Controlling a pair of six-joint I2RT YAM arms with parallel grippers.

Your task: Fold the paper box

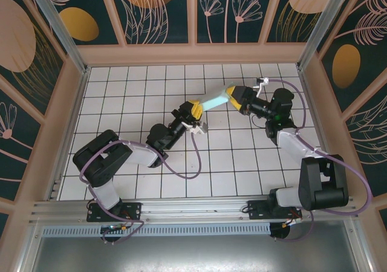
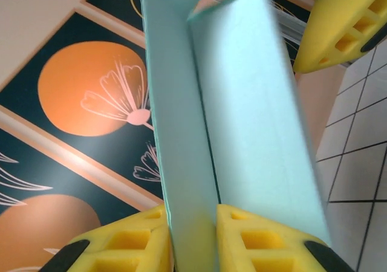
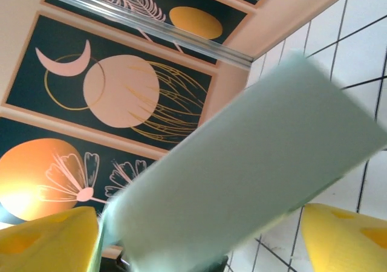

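left gripper (image 2: 192,220) nearly closed, yellow fingers (image 2: 130,248) pinched on the lower edge of one panel of the paper box (image 2: 248,103), card sandwiched between both pads. right gripper (image 3: 196,223) jaws spread wide, one pad at each lower corner of its wrist view, box blurred between them, close against the left-hand pad (contact unclear), clear gap to the other pad, no grip on it. top view: box is up off the white tiled table (image 1: 139,84), a pale turquoise strip spanning between the two grippers, toward the rear, slightly right of centre. left wrist view: two box panels meet at a crease at an angle. patterned walls (image 1: 157,12) around the table.
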